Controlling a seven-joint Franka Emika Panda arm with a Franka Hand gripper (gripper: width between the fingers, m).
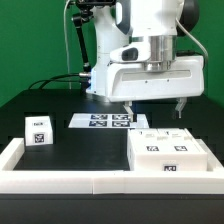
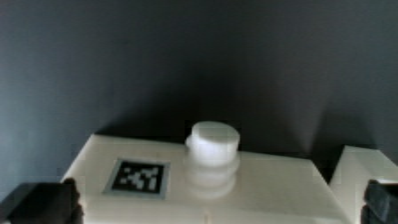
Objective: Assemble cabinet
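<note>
Gripper (image 1: 155,107) hovering released, fingers (image 1: 181,104) spread wide, above the cabinet (image 1: 170,152) lying at the tabletop's (image 1: 60,108) near corner on the exterior view's right, tags (image 1: 154,148) facing up

My arm (image 1: 150,28) is a smooth, rounded white shell, glossy where the light catches it, and thin whitish cables (image 1: 77,45) hang in loops beside it. My claw (image 1: 154,108) has a broad, boxy white casing with softened corners. From its underside come two thin pale grey fingers (image 1: 181,104), whose tips look black and blurred in the wrist view.
</note>
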